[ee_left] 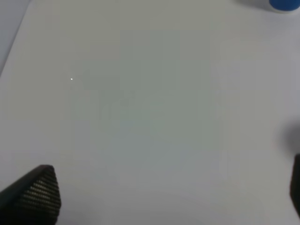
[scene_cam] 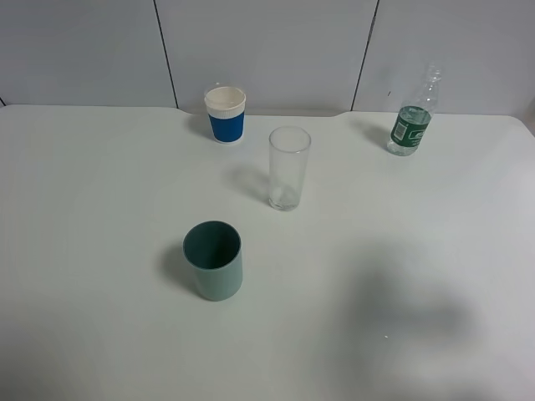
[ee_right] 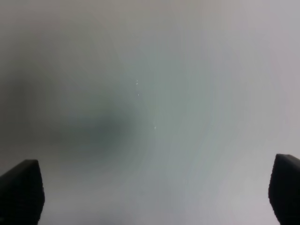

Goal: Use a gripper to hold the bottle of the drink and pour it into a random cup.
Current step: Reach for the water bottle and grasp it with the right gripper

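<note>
The bottle, clear plastic with a green label, stands upright at the table's far right. The cup, a tall clear glass, stands near the middle of the table. Neither arm shows in the exterior high view. In the left wrist view my left gripper is open over bare table, its black fingertips at the frame's corners. In the right wrist view my right gripper is open too, wide apart over bare white table, holding nothing.
A blue-and-white paper cup stands at the back, left of the glass; its blue edge shows in the left wrist view. A teal-green cup stands nearer the front. A grey shadow lies on the white table at front right.
</note>
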